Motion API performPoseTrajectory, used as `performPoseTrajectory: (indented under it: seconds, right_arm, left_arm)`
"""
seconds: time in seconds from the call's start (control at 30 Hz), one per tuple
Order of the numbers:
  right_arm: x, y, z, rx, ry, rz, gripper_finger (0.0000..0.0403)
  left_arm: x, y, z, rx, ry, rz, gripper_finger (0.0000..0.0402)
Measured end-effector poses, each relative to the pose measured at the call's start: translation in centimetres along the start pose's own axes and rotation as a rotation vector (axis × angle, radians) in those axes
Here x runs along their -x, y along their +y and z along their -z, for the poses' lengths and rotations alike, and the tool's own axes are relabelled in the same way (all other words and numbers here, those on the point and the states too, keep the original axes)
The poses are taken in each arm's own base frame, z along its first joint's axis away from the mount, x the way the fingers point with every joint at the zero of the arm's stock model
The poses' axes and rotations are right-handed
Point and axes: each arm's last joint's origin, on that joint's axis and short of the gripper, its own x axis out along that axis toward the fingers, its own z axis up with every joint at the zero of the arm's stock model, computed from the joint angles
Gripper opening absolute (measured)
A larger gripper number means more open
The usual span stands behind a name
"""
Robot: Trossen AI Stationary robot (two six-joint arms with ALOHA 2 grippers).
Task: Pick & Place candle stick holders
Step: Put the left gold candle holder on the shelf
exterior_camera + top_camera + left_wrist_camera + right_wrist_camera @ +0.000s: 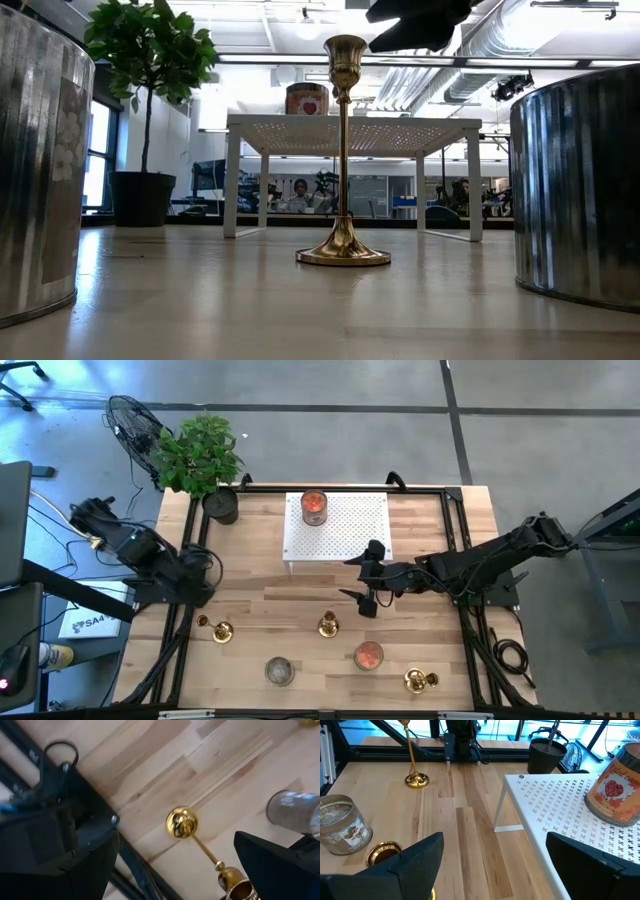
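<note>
- Three candle stick holders (328,625) stand on the wooden table (430,550): one near the left edge (220,630), one in the middle, one at the front right (418,680).
- Right gripper (366,601) hovers with its jaws apart and empty, just behind the middle holder; a descent slightly off line would likely knock the slim stem over.
- Closing on the stem off-centre could tip the holder onto the nearby glass candle jar (368,655).
- Left gripper (175,865) moves spread wide above the left holder; a stray swing might topple it.
</note>
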Motion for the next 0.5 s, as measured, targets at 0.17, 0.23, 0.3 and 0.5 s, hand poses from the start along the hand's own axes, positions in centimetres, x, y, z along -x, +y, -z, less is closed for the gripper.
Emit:
performPoseTrajectory:
  seconds: [0.17,0.23,0.3,0.5]
  right_arm:
    - [0.0,0.0,0.0,0.001,0.001,-0.005,0.0346]
    - [0.0,0.0,0.0,0.001,0.001,-0.005,0.0346]
    - [0.0,0.0,0.0,0.001,0.0,-0.005,0.0346]
    - [0.0,0.0,0.0,0.001,0.001,-0.005,0.0346]
  left_arm:
    - [-0.7,-1.0,0.2,0.009,0.076,-0.047,0.0387]
    - [-0.9,-1.3,0.2,0.008,0.076,-0.063,0.0387]
    - [-1.2,-1.6,0.2,0.007,0.077,-0.078,0.0387]
    - [-1.8,-2.5,0.4,0.018,0.15,-0.116,0.0387]
